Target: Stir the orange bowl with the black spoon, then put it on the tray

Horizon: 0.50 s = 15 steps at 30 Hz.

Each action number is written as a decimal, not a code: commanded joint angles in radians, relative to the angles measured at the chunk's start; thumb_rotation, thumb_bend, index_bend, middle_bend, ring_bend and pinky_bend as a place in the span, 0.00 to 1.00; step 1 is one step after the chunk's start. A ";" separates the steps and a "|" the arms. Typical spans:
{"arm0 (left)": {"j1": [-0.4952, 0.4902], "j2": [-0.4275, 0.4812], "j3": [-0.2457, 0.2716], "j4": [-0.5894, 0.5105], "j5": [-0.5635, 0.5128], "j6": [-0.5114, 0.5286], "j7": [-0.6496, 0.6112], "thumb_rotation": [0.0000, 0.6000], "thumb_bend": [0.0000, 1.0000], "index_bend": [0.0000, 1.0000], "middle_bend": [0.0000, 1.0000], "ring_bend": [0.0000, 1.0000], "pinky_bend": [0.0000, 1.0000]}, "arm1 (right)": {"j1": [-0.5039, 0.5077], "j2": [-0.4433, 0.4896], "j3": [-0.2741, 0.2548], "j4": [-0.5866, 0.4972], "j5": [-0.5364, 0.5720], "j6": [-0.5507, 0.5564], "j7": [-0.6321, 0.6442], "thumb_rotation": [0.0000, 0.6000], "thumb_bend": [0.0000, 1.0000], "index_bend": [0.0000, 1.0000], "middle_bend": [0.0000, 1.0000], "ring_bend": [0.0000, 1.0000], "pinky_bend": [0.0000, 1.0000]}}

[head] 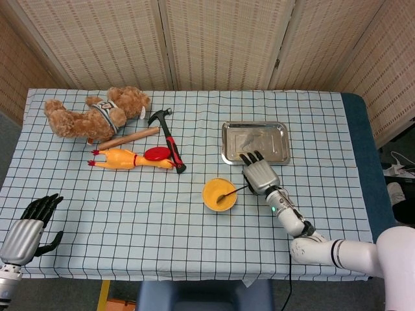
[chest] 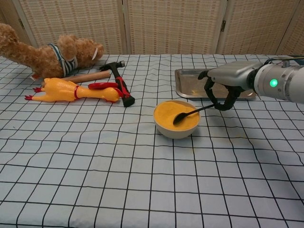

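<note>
No readable text, labels or numbers anywhere.

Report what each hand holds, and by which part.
The right hand holds the black spoon by the far end of its handle, with the spoon's head in the orange bowl. The left hand holds nothing.

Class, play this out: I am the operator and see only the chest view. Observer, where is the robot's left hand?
Observer: The left hand rests at the table's near-left corner, holding nothing.
Operator: And the tray, is anything in it?
Observer: From above, the tray looks bare, only reflections.
Operator: Where is the right hand relative to the tray?
Observer: The right hand sits just in front of the tray, holding the black spoon with its tip in the orange bowl.
</note>
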 commanded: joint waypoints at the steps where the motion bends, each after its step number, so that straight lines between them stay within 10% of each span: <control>1: 0.000 0.000 0.000 0.001 0.000 0.000 -0.001 1.00 0.42 0.00 0.00 0.00 0.08 | 0.002 -0.028 0.008 0.027 0.003 0.028 -0.014 1.00 0.68 0.79 0.04 0.00 0.00; 15: 0.001 -0.004 -0.002 -0.004 -0.007 0.000 0.017 1.00 0.42 0.00 0.00 0.00 0.08 | -0.056 0.061 0.022 -0.048 -0.125 -0.012 0.148 1.00 0.68 0.79 0.04 0.00 0.00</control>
